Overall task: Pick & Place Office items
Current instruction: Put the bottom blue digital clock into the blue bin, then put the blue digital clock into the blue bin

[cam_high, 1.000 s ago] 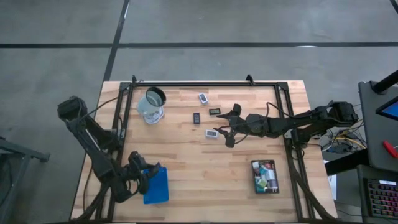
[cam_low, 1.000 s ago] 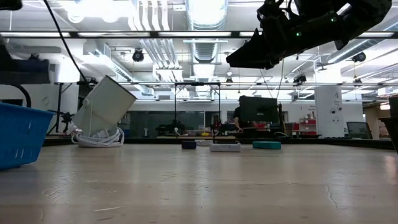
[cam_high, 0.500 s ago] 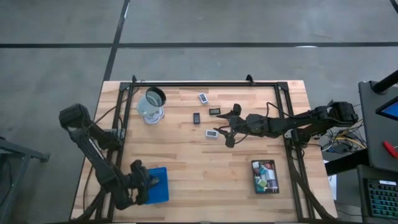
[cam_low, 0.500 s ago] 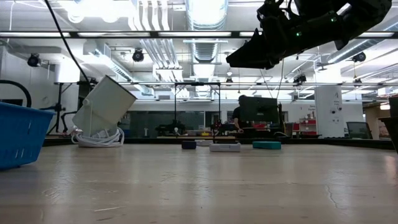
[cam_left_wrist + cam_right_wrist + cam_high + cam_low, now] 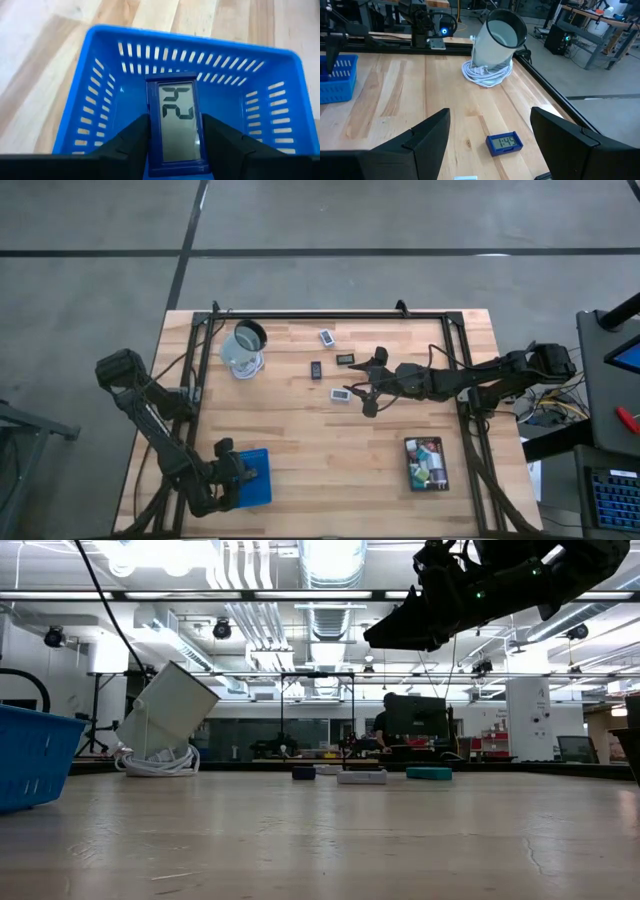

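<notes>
My left gripper hangs over the blue tray at the table's near left, shut on a small blue clock with a grey display. My right gripper stands open above the table's middle, touching nothing. Below and around it lie loose office items: a white piece, two dark pieces and a white one. The right wrist view shows a blue clock flat on the wood ahead of the fingers. My left gripper pinches the clock's two long side edges between its two fingers, which lie along its length. The fingers slant down toward the tray from its left side. The display faces up at the camera; whether the clock touches the tray floor I cannot tell.
A white cylinder leans tilted on a coil of white cable at the far left. A black tray with several coloured pieces stands at the near right. A black frame borders the table.
My left gripper has sunk and drawn toward the table's near edge over the blue tray, rolling its wrist, with the clock still in its fingers. The right arm has kept still.
</notes>
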Controlling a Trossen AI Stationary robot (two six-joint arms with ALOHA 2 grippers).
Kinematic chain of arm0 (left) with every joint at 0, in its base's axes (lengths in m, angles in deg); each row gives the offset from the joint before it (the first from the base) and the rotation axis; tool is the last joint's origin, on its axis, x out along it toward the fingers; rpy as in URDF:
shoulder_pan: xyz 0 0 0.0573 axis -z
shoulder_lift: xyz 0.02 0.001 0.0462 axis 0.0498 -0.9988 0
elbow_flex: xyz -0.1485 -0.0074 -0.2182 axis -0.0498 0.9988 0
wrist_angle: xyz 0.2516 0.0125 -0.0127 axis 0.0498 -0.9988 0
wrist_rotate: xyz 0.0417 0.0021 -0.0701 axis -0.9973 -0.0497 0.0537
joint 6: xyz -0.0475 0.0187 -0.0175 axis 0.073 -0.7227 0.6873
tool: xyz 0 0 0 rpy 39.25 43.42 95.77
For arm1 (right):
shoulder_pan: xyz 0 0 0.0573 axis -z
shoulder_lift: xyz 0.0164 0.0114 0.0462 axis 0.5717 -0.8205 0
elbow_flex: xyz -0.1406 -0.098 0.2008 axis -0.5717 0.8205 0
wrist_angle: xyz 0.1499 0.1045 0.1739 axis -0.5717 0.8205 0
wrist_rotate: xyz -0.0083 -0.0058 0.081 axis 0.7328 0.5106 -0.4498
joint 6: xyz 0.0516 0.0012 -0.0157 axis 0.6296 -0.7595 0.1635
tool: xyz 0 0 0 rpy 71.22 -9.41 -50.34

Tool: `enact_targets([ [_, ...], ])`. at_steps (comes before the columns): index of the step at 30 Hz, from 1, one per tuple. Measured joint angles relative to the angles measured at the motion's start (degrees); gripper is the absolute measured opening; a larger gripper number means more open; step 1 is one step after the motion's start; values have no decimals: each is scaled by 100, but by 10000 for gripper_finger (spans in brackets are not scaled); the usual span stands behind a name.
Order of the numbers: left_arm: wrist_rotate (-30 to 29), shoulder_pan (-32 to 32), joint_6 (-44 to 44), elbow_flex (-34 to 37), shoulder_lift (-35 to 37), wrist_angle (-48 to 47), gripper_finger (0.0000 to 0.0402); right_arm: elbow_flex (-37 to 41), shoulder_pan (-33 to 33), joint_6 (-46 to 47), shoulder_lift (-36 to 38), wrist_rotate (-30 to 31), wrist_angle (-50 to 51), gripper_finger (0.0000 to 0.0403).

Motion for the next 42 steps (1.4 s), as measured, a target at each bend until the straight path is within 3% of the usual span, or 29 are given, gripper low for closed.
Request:
enact_targets([
  [11,630,-413,-322,38,-330,120,168,0,0,-1,2,1,0,274],
  [29,660,-450,-311,40,-376,149,168,0,0,0,2,1,0,274],
  [42,658,-450,-291,40,-376,149,231,0,0,0,2,1,0,274],
])
